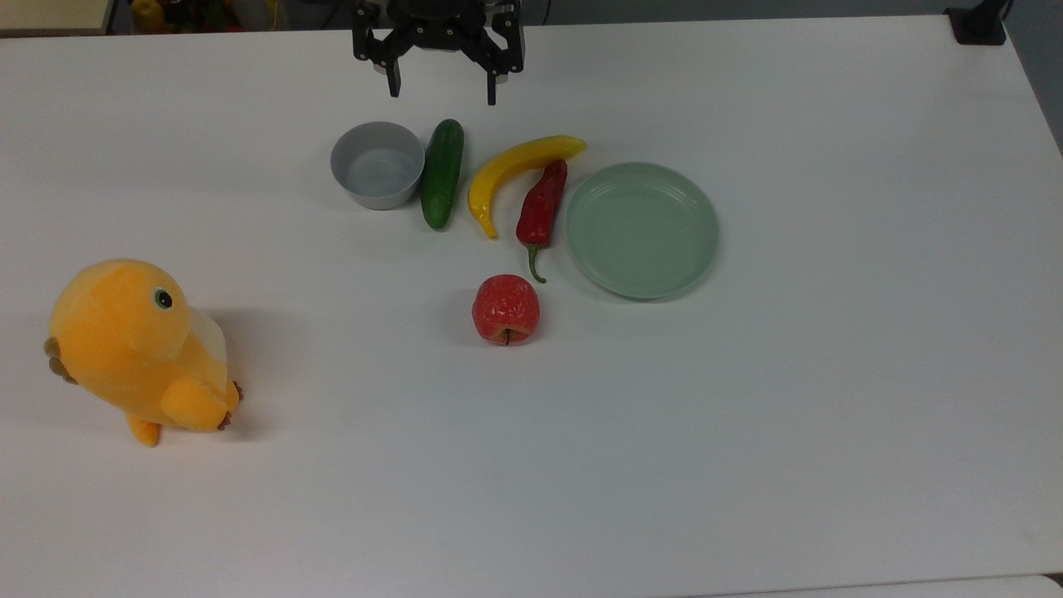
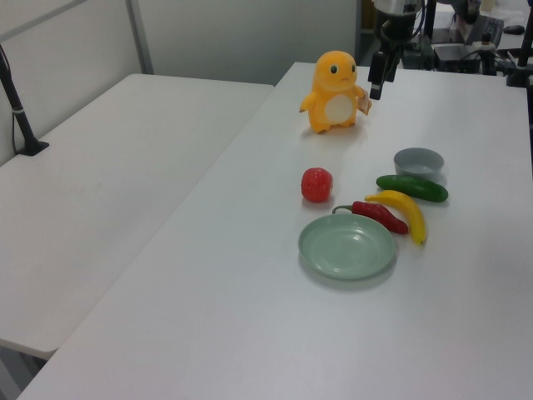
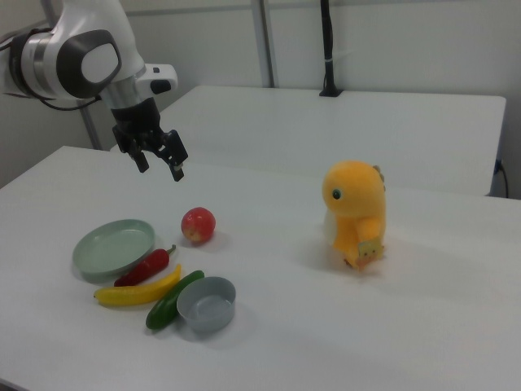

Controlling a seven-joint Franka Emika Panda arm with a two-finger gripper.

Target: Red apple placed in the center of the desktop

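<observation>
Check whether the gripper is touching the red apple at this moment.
Apart. In the right view the open gripper hangs in the air well above the red apple, with bare desktop showing between them.

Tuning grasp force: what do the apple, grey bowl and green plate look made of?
Red apple: looks like glossy moulded plastic or foam, going by its uneven pale speckling; real fruit not excluded.
Grey bowl: matte, uniform grey, probably plastic.
Green plate: smooth pale green with soft sheen and faint rings, plastic or melamine; ceramic possible.
</observation>
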